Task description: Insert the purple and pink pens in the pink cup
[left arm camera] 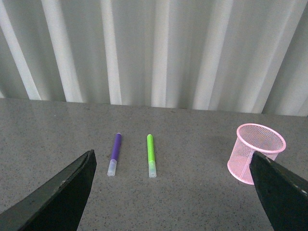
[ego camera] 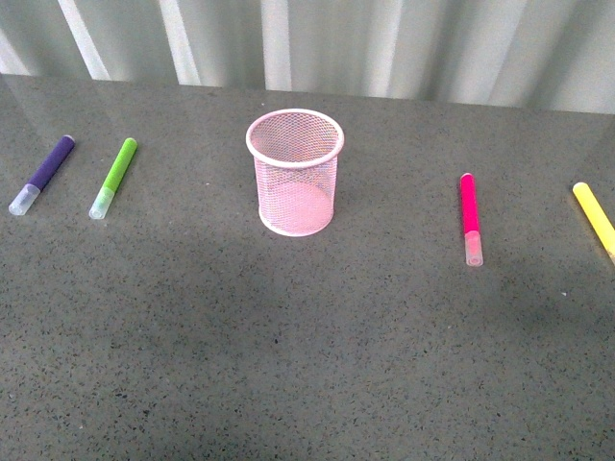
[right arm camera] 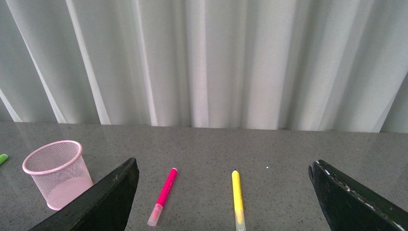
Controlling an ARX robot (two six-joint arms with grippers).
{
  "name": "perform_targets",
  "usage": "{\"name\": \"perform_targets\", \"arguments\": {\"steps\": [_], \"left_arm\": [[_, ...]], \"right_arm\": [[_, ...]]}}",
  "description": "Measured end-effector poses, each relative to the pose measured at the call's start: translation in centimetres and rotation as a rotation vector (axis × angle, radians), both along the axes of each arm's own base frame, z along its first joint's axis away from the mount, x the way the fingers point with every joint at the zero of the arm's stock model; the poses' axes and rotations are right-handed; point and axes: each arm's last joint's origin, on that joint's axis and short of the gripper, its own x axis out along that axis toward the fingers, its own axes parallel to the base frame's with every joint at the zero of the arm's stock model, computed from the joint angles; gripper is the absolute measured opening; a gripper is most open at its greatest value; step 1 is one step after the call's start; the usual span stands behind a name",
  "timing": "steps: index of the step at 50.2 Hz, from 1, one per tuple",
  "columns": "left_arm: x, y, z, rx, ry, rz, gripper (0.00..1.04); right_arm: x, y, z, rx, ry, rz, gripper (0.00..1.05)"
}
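Purple pen (ego camera: 43,175) and pink pen (ego camera: 470,218) are both lying flat on the tabletop (ego camera: 307,365), well apart. The pink cup (ego camera: 294,173) is standing upright between them with nothing in it.

The purple pen is lying ahead of your left hand (left arm camera: 171,155), and the pink pen ahead of your right hand (right arm camera: 223,163). The cup is sitting off to each hand's inner side.

The likeliest slip, as I judge it, is taking the wrong marker. A green marker (ego camera: 113,178) is lying near the purple pen on the cup side. A yellow marker (ego camera: 596,219) is lying beyond the pink pen, away from the cup. Aiming loosely, you are risking closing on one of those.

Both pens are round and lying loose, so a finger touching first on one side is probably going to roll the pen away. The mesh cup looks light. A pen catching its rim, or a finger brushing its wall, could be enough to shove or tip it.

Both hands are spread wide open, holding nothing and touching nothing. They are hanging above the tabletop, short of the pens. Neither arm is showing in the front view.
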Motion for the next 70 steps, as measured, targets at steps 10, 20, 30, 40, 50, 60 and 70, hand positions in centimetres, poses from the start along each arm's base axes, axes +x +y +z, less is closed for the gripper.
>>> {"name": "perform_targets", "arguments": {"steps": [10,20,30,40,50,60,70], "left_arm": [[0.0,0.0,0.0,0.0,0.0,0.0,0.98],[0.0,0.0,0.0,0.0,0.0,0.0,0.98],[0.0,0.0,0.0,0.0,0.0,0.0,0.98],[0.0,0.0,0.0,0.0,0.0,0.0,0.98],[0.0,0.0,0.0,0.0,0.0,0.0,0.98],[0.0,0.0,0.0,0.0,0.0,0.0,0.98],[1.3,0.5,-0.8,-0.164,0.203,0.186,0.98]], "right_arm": [[0.0,0.0,0.0,0.0,0.0,0.0,0.98],[0.0,0.0,0.0,0.0,0.0,0.0,0.98],[0.0,0.0,0.0,0.0,0.0,0.0,0.98],[0.0,0.0,0.0,0.0,0.0,0.0,0.98],[0.0,0.0,0.0,0.0,0.0,0.0,0.98],[0.0,0.0,0.0,0.0,0.0,0.0,0.98],[0.0,0.0,0.0,0.0,0.0,0.0,0.98]]}}
